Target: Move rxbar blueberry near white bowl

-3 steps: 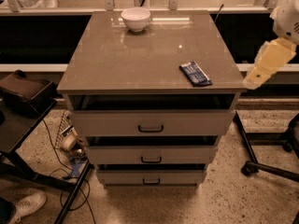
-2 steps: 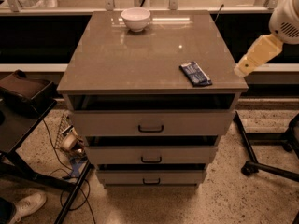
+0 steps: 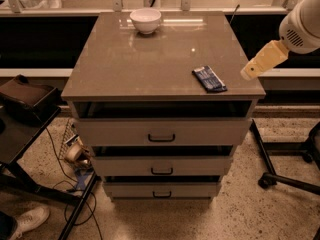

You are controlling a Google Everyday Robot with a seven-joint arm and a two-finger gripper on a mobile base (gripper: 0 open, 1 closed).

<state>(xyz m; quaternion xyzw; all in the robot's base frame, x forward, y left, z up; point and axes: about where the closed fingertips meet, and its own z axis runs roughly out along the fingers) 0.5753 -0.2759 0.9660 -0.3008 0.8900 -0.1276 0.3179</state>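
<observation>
With the tabletop (image 3: 150,69) showing nothing done yet, the gripper (image 3: 248,74) hangs just off its right edge, open or closed I cannot tell, the bowl (image 3: 145,20) sits at the far edge, and the bar (image 3: 209,79) lies near the front right corner, well apart from it, yet to be grasped and carried over

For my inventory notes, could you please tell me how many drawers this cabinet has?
3: top drawer, middle drawer, bottom drawer, stacked beneath the tabletop; none seems hidden. The gripper hovers off the tabletop's right edge, near the rxbar blueberry.
</observation>
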